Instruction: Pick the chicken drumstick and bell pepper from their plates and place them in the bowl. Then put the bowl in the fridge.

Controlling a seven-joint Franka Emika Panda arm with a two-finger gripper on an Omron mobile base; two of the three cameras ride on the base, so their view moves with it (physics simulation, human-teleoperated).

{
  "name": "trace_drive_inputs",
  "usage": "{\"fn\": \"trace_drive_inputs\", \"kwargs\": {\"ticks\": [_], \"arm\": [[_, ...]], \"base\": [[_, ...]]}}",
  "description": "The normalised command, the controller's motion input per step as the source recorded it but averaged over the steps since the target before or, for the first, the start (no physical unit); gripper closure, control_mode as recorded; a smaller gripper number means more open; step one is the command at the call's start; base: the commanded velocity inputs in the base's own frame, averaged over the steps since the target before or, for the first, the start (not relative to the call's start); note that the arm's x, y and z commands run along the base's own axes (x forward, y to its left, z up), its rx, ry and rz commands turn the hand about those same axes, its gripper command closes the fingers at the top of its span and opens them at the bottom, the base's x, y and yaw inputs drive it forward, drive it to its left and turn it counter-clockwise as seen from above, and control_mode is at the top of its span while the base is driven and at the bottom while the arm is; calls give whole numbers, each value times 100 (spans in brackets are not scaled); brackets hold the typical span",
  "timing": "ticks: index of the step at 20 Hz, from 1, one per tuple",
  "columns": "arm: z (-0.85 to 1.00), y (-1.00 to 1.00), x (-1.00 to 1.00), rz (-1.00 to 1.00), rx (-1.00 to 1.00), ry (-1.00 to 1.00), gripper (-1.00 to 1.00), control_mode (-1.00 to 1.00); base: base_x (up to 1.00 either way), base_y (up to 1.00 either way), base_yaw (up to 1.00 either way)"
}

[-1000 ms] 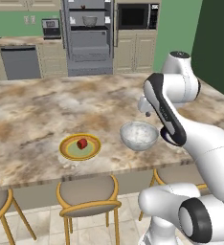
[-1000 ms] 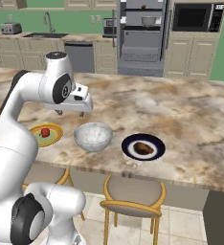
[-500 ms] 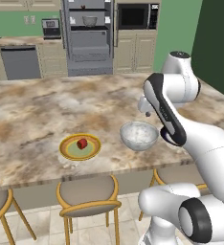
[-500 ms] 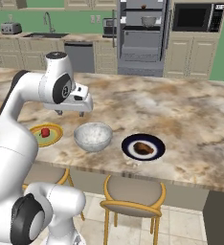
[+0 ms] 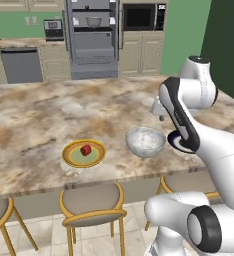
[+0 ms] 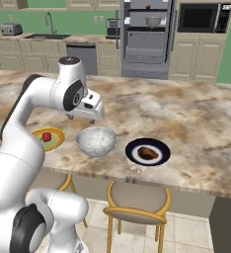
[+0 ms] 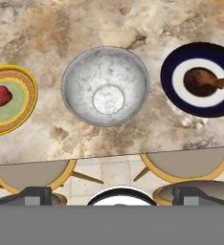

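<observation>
Nearest you, along the counter's front edge, stand the stools (image 6: 137, 200) with tan seats and yellow-orange frames. Just behind that edge, on the marbled counter (image 5: 34, 115), three dishes sit in a row. In the middle is the bowl (image 7: 105, 86), speckled whitish-grey and with nothing in it. To its left from the robot's side you have the yellow-rimmed plate (image 5: 69, 159) carrying the bell pepper (image 5: 85, 149), a small red chunk lying on the pale green centre. To the bowl's right is the dark plate (image 6: 133, 147) (navy rim, white middle in the hand view) with the chicken drumstick (image 7: 203, 81) lying on it, thin end pointing away from the bowl. Each plate is near the bowl but clear of it.

Your gripper (image 6: 81, 118) hangs over the counter just behind the bowl, above it and touching nothing; its fingers are spread as wide as they go and hold nothing.

Further back, across the kitchen, the fridge (image 6: 147, 37) stands with dark shelves showing, and a black microwave (image 6: 203, 17) is built in beside it, to its right
</observation>
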Motion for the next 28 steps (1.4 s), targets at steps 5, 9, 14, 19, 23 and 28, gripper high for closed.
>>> {"fn": "trace_drive_inputs", "kwargs": {"ticks": [5,9,14,19,23,28], "arm": [[-12,-59,1,-9,0,3,-100,-100],[-15,-59,1,17,0,0,-100,-100],[-24,-55,0,42,-2,0,-100,-100],[-25,-46,12,42,-3,1,-100,-100],[-31,-43,22,29,-9,6,-100,-100],[-40,-19,33,23,-20,7,-100,-100]], "base": [[0,0,0],[0,0,0],[0,0,0],[0,0,0],[0,0,0],[0,0,0]]}}
